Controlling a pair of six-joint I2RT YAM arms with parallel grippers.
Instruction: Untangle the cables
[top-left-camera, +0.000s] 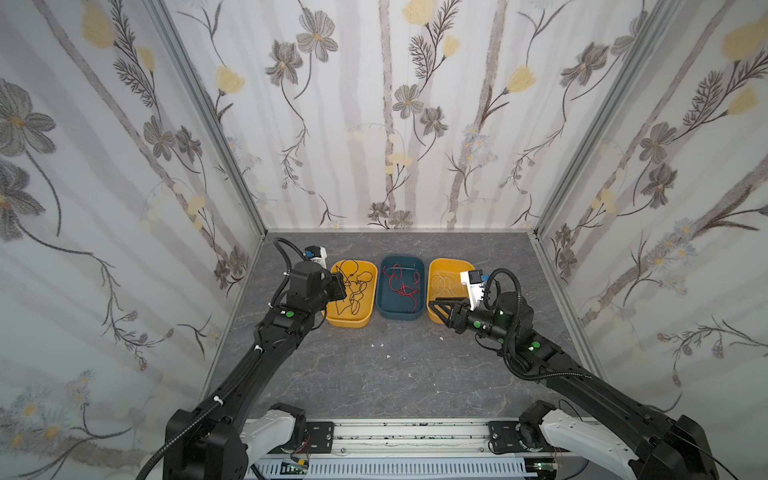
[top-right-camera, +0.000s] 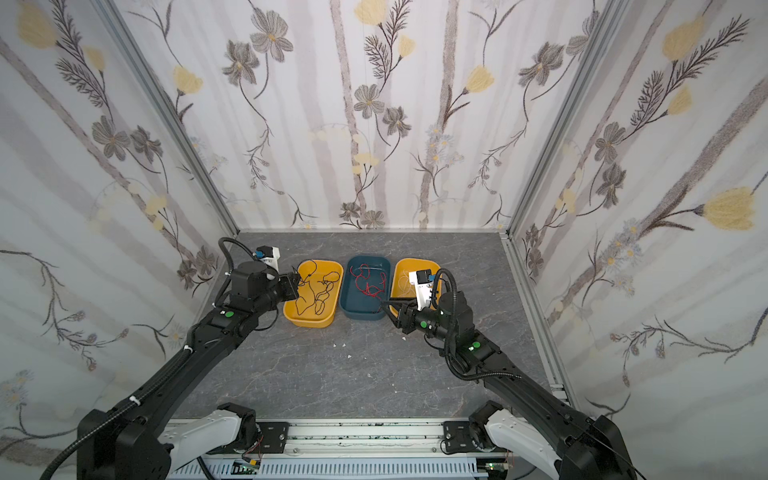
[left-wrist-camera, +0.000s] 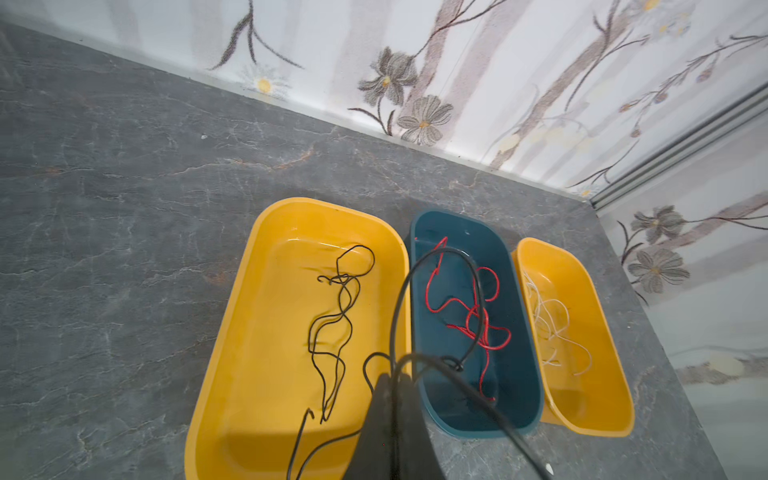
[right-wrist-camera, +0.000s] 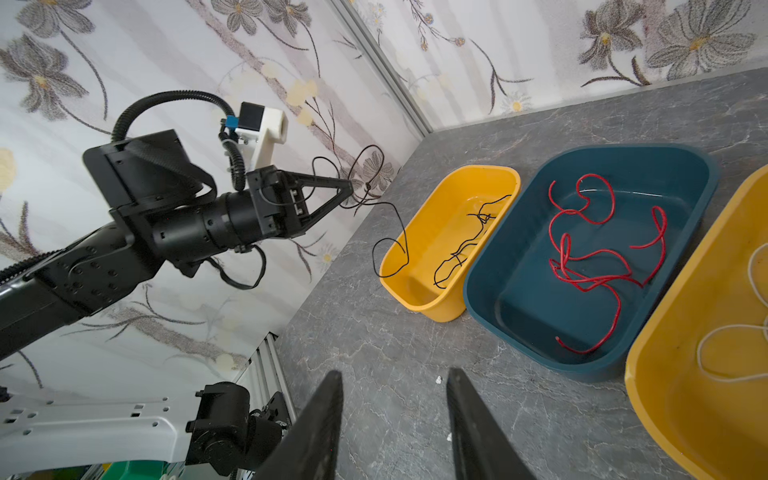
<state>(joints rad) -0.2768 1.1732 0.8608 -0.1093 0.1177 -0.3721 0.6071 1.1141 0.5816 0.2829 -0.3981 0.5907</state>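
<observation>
- Grey stone-patterned tabletop (top-left-camera: 374, 374), matt and veined with pale lines, forms the floor of a booth, and a few white crumbs (top-left-camera: 388, 356) lie on it.
- Floral wallpaper (top-left-camera: 374, 104) with grey and yellow blossoms covers the three walls, which meet at aluminium posts (top-left-camera: 208, 124).
- Three smooth, glossy plastic tubs with rounded corners stand side by side near the back wall: a left yellow tub (top-left-camera: 347, 322), a blue tub (top-left-camera: 399, 313) in the middle and a right yellow tub (top-left-camera: 451, 266).
- All the wires are thin, limp and string-like. The black cables (top-left-camera: 355, 291) curl loosely in the left yellow tub, the red cables (right-wrist-camera: 565, 266) loop in the blue tub, and the white cables (left-wrist-camera: 548, 320) lie in the right yellow tub.
- The left gripper (right-wrist-camera: 348, 189) is clenched on one black cable (right-wrist-camera: 400, 222) in the air at the left yellow tub's outer side. The wire arches out from the tips in loops and hangs free in the air.
- The right gripper (right-wrist-camera: 395, 419) hovers with its jaws partway apart, grasping nothing. It is above the near corner of the right yellow tub, just beside the blue tub.
</observation>
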